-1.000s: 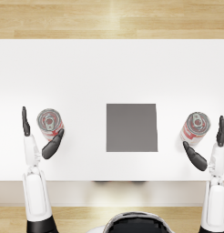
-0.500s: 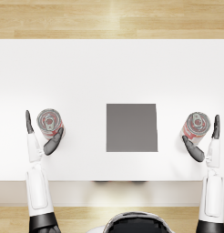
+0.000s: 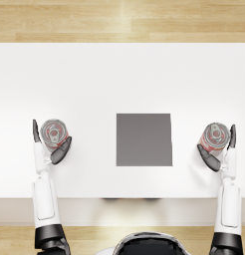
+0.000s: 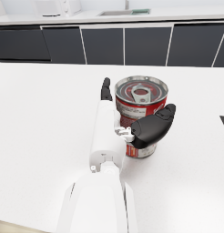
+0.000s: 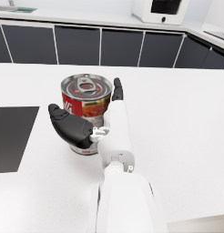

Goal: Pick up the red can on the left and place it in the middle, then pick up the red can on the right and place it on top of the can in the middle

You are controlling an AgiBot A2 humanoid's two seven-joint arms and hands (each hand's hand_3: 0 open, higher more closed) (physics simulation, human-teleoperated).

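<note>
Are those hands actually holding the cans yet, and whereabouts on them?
Each hand cups its can's side wall: left hand around the left can, right hand around the right can. A firm grip cannot be told.

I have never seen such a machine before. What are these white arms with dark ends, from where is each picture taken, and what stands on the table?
These are rendered pictures of a humanoid robot with two white arms, each ending in a dark hand. One picture is taken from its head, looking straight down; the other two come from cameras on its forearms, looking along each arm.

On the white table lies a dark grey square mat in the middle. A red can stands upright at each side. The left hand is cupped around the left can, thumb on one side and fingers on the other. The right hand is cupped likewise around the right can. Both cans stand on the table; neither is lifted. Behind the table are dark kitchen cabinets.
</note>
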